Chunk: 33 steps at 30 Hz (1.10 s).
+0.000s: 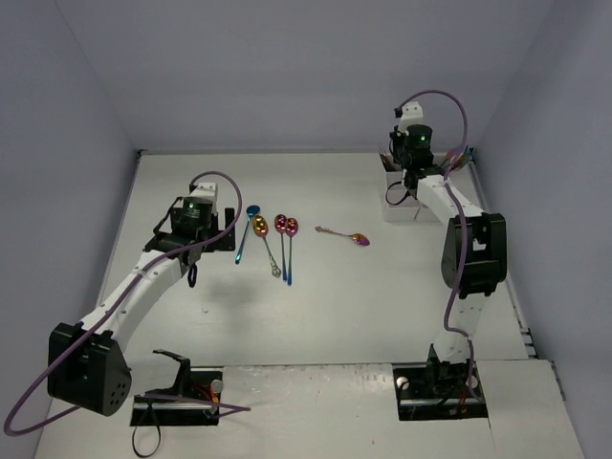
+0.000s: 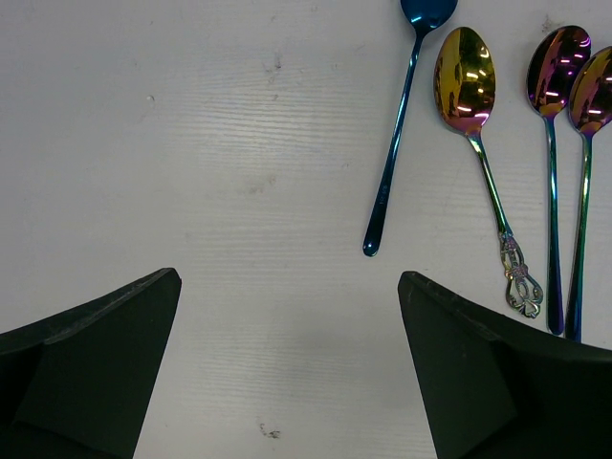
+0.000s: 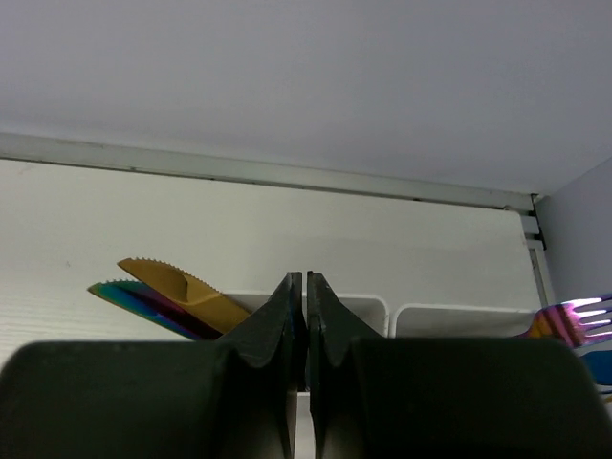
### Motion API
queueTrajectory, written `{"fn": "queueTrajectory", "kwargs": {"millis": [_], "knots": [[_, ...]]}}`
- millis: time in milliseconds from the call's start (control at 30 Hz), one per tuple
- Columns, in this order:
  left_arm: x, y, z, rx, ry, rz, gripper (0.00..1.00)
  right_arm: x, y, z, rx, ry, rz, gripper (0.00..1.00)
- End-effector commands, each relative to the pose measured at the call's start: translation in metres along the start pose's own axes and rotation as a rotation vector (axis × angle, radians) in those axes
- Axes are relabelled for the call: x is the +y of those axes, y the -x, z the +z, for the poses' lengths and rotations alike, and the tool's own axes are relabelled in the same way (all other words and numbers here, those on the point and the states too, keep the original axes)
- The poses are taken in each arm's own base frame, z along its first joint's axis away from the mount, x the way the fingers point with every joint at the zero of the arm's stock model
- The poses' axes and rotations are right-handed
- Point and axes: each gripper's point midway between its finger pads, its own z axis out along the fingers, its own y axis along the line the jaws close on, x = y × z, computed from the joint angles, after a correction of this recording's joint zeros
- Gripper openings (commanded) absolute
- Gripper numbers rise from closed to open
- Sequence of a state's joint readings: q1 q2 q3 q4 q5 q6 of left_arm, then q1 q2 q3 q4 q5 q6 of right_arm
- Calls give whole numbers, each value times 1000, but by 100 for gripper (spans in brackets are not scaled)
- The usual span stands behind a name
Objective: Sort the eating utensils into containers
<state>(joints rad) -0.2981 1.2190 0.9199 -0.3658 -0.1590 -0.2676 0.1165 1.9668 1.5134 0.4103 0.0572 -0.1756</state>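
Four spoons lie side by side on the table: a blue spoon (image 1: pixel 245 234) (image 2: pixel 397 143), a gold spoon (image 1: pixel 264 239) (image 2: pixel 466 72), a purple spoon (image 1: pixel 281 229) (image 2: pixel 559 57) and a pink spoon (image 1: pixel 291 234) (image 2: pixel 598 86). A fifth spoon (image 1: pixel 346 235) lies apart, to their right. My left gripper (image 1: pixel 206 244) (image 2: pixel 289 277) hangs wide open and holds nothing, left of the blue spoon's handle. My right gripper (image 1: pixel 406 170) (image 3: pixel 305 277) is over the white tray (image 1: pixel 402 203) (image 3: pixel 368 301). Its jaws are shut to a hairline gap, and a thin dark utensil shows between them.
A gold knife (image 3: pixel 182 287) and a rainbow-blue knife (image 3: pixel 134 298) lean out of the tray's back-left compartment. Pink fork tines (image 3: pixel 574 320) stick out at the tray's right. The back wall and the right wall stand close behind the tray.
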Motion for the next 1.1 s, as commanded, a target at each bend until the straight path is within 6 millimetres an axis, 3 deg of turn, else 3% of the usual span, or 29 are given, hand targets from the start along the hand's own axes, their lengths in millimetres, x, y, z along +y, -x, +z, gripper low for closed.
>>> {"fn": "queueTrajectory", "kwargs": {"millis": [0, 200, 300, 433, 533, 633, 800, 933, 1067], "knots": [[-2, 20, -4, -66, -5, -16, 97, -8, 28, -1, -106, -19, 30, 6], [-4, 15, 1, -29, -1, -23, 97, 1, 27, -10, -93, 29, 54, 20], [-7, 13, 3, -13, -14, -25, 97, 11, 27, -18, -86, 84, 65, 32], [-10, 13, 2, -9, -33, -27, 97, 13, 36, -35, -95, 111, 96, 40], [-15, 10, 2, 4, -58, -24, 97, 8, 64, -64, -141, 123, 126, 48], [-19, 5, 6, 38, -77, -20, 97, 4, 74, -84, -139, 126, 139, 57], [-30, -1, 21, 118, -102, -21, 97, -5, 103, -146, -175, 145, 163, 72], [-40, -2, 39, 172, -123, -4, 96, -9, 106, -190, -184, 148, 222, 76], [-49, -2, 61, 237, -134, 25, 88, -13, 105, -235, -222, 155, 274, 78]]}}
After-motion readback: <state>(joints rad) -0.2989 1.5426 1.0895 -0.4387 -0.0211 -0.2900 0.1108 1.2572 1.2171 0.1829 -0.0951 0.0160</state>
